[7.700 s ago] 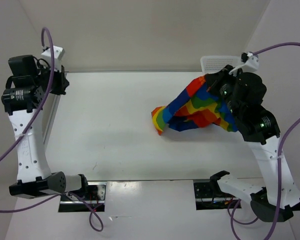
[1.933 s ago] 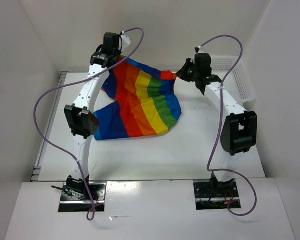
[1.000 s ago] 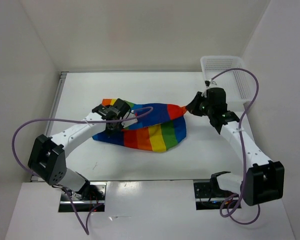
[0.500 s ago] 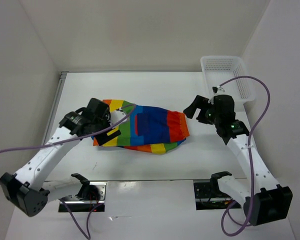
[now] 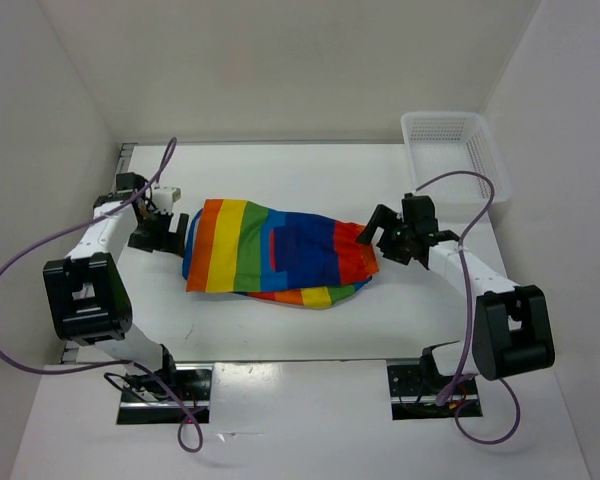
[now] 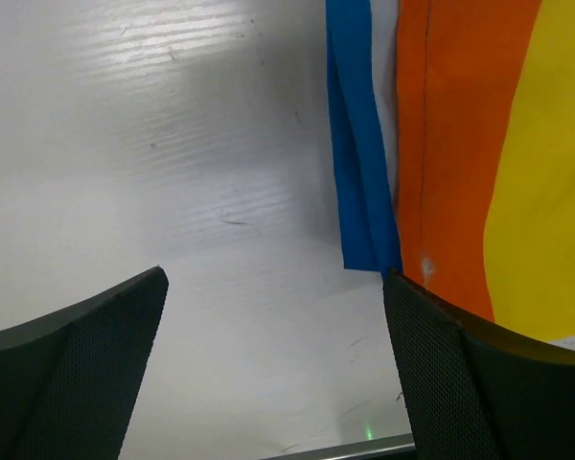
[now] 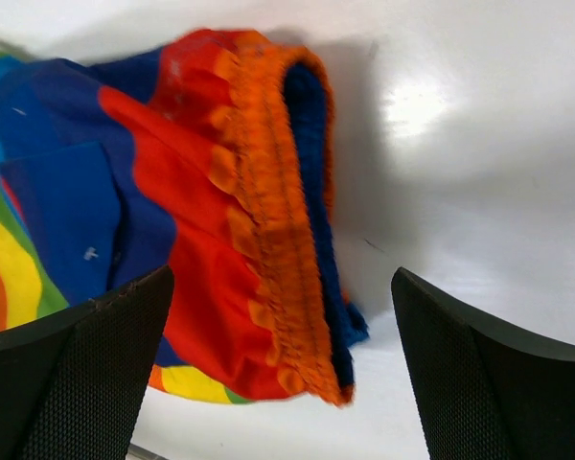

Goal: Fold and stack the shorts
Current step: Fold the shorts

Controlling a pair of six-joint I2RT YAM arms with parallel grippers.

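Left tool (image 5: pixel 177 232) and right tool (image 5: pixel 372 228) gape beside opposite ends of the shorts (image 5: pixel 280 255).

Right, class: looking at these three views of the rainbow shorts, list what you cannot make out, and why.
Top view: lower layers of the shorts, covered by the upper fold.
Left wrist view: most of the shorts, cut off by the top and right edges.
Right wrist view: their far end, cut off by the left edge.

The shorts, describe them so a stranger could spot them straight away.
Look at the white table. In its middle lie the shorts, folded flat. They are the only colourful thing there: rainbow stripes, unlike the plain white basket at the far right.
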